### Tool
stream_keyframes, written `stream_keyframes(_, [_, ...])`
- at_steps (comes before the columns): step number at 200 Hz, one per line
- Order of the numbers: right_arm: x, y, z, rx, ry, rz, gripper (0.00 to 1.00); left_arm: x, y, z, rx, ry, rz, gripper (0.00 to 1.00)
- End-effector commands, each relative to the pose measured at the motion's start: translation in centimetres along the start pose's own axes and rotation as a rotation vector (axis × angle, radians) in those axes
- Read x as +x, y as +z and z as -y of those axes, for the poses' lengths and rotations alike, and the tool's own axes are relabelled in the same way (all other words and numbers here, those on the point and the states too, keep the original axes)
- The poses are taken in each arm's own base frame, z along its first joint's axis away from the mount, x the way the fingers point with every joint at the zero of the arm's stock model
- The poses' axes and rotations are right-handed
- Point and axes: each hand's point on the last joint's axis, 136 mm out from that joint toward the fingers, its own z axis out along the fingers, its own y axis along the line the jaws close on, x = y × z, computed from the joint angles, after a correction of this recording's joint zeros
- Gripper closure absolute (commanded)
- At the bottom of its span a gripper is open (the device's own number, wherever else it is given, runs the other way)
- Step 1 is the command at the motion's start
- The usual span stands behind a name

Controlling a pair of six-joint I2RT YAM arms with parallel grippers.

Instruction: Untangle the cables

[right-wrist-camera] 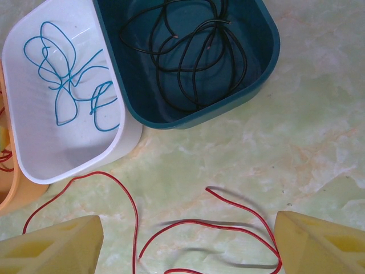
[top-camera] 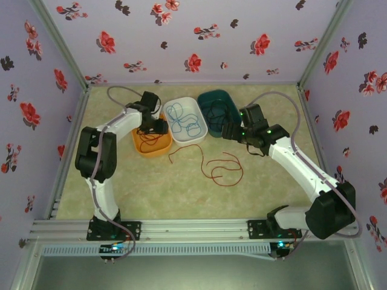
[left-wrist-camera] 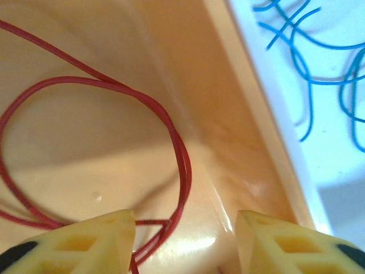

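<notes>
Three trays sit side by side at the far end of the table (top-camera: 181,199). The teal tray (right-wrist-camera: 268,51), on the right, holds a black cable (right-wrist-camera: 194,63) in overlapping loops. The white tray (right-wrist-camera: 34,154), in the middle and touching the teal one, holds a blue cable (right-wrist-camera: 63,74) in a loose snarl. The orange tray (left-wrist-camera: 85,137), on the left against the white one, holds a red cable (left-wrist-camera: 165,123) curled into a ring. A loose red cable (right-wrist-camera: 228,225) lies in open curls on the table in front of the trays.

My left gripper (left-wrist-camera: 185,228) hangs inside the orange tray, spread and holding nothing; the red cable runs just past the inner edge of one fingertip (left-wrist-camera: 85,240). My right gripper (right-wrist-camera: 188,245) hovers over the loose red cable, jaws wide apart and empty.

From above, my left arm (top-camera: 118,130) covers much of the orange tray, and my right gripper hides the teal tray's near edge. The right wrist camera cuts the orange tray off at its left edge. I cannot tell whether the loose red cable joins the one in the orange tray.
</notes>
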Motion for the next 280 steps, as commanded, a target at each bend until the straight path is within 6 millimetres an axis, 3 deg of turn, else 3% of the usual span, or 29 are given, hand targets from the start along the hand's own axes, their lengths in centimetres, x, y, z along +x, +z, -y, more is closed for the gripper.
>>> stream_keyframes(1, [-1.0, -0.6, 0.1, 0.005, -0.008, 0.036, 0.21, -2.0, -5.0, 1.2, 0.044, 0.006, 0.098, 0.43])
stream_keyframes(43, [-0.4, -0.4, 0.9, 0.044, -0.004, 0.026, 0.22, -2.4, -9.4, 2.1, 0.073, -0.002, 0.194, 0.27])
stream_keyframes(81, [1.2, 0.0, 2.6, 0.106, 0.004, -0.012, 0.26, -1.8, -13.2, 2.8, 0.113, -0.028, 0.297, 0.01])
stream_keyframes(132, [5.6, 0.9, 5.8, 0.212, 0.031, -0.12, 0.29, 0.6, -17.0, 2.4, 0.146, -0.07, 0.435, 0.0])
stream_keyframes(173, [9.5, 2.2, 7.0, 0.236, 0.063, -0.21, 0.32, 2.5, -18.5, 1.8, 0.182, -0.118, 0.535, 0.0])
stream_keyframes(216, [12.1, 3.6, 5.3, 0.206, 0.019, -0.262, 0.34, 3.9, -19.8, 1.5, 0.212, -0.141, 0.605, 0.0])
stream_keyframes(280, [13.4, 3.6, -2.6, 0.064, -0.352, -0.287, 0.34, 4.6, -21.1, 0.8, 0.199, -0.153, 0.669, 0.0])
